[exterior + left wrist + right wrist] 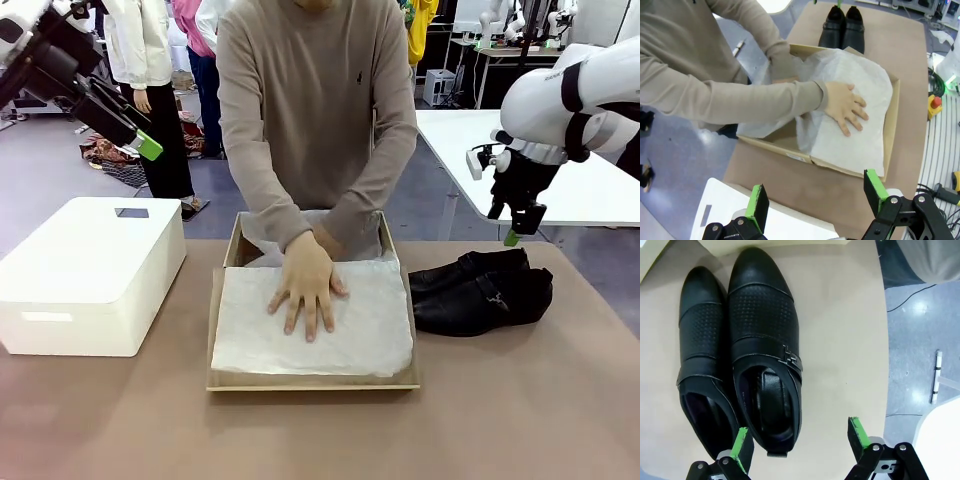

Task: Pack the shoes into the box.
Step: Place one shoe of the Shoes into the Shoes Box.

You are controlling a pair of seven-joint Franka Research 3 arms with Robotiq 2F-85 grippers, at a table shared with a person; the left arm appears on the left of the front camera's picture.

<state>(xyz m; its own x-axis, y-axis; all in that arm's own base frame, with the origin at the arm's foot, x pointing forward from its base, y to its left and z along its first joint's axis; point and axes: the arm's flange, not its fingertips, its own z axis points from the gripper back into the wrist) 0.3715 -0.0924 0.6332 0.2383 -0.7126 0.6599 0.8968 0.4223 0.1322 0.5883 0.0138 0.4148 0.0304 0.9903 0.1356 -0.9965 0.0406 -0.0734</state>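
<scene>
Nearest thing was just bare brown table, and right behind that strip sat the box, open-topped, with white tissue paper spread across the inside and spilling a little over its far wall. The person's hand was pressed flat on that paper, fingers splayed, roughly mid-box.

So progress-wise? Basically zero, as I read it. The shoes were both out on the table just beside the box's right wall, lying side by side and touching each other. From the right wrist camera they sat upright on their soles. Nothing black inside the box at all.

Left of the box there was a bigger white box, near it but not touching. Doesn't look like part of the job.

The right gripper hung above the shoes, right of the box, jaws spread wide and nothing in them, clear of the leather. The left gripper was way up and off to the box's left, above that white box, jaws also wide apart and empty.

What's left, I'd guess: the lining looked about ready, but the hand needs to clear out, then both shoes have to be grabbed and laid in on the paper. Couldn't make out the lid well enough to say anything about closing it.
</scene>
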